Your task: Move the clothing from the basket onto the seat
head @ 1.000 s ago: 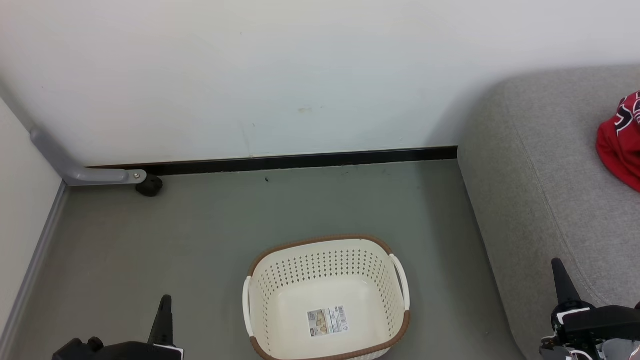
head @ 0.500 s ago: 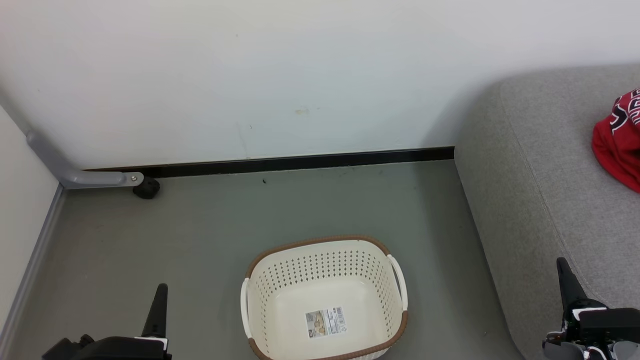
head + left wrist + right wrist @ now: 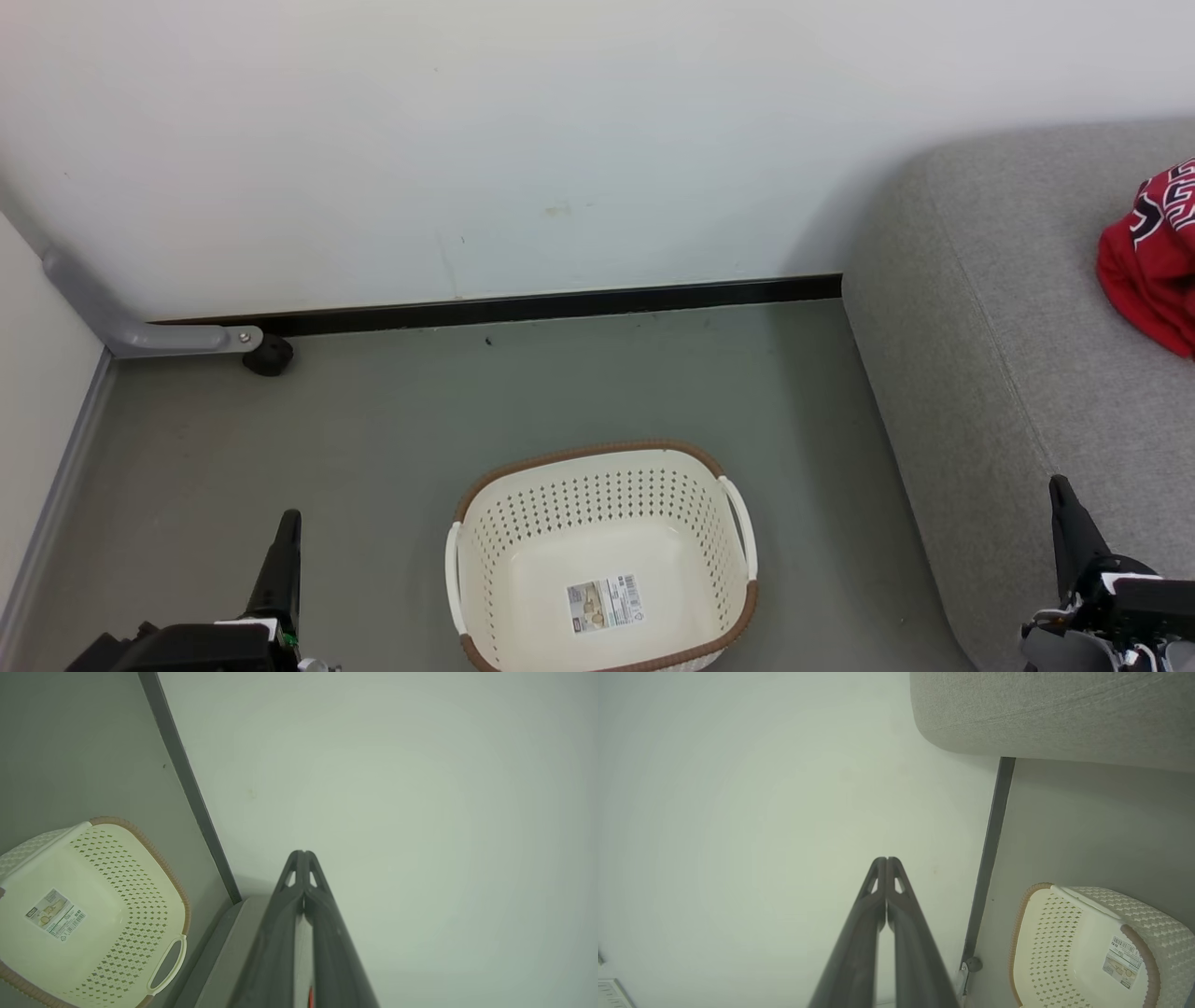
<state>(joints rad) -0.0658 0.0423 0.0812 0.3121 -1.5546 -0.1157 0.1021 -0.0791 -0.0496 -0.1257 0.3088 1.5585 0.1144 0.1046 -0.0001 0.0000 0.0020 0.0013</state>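
Observation:
The cream basket (image 3: 602, 509) with a brown rim stands on the floor at the bottom centre, holding nothing but a label sticker (image 3: 606, 602) on its floor. Red clothing (image 3: 1153, 261) with black and white lettering lies bunched on the grey seat (image 3: 1008, 308) at the right edge. My left gripper (image 3: 288, 521) is shut at the lower left, left of the basket. My right gripper (image 3: 1060, 488) is shut at the lower right, over the seat's front edge. In the wrist views both pairs of fingers (image 3: 303, 855) (image 3: 886, 861) press together with nothing between them, and the basket (image 3: 93, 914) (image 3: 1083, 947) lies off to one side.
A white wall (image 3: 523, 149) with a black skirting strip (image 3: 523, 303) runs behind the floor. A grey bracket (image 3: 140, 336) with a black caster (image 3: 269, 357) sits at the left corner. A pale panel (image 3: 37, 392) bounds the left side. Grey floor (image 3: 560, 383) surrounds the basket.
The head view has shifted slightly, sliding the scene left. Both grippers stay shut and have edged a little left and right at the bottom corners.

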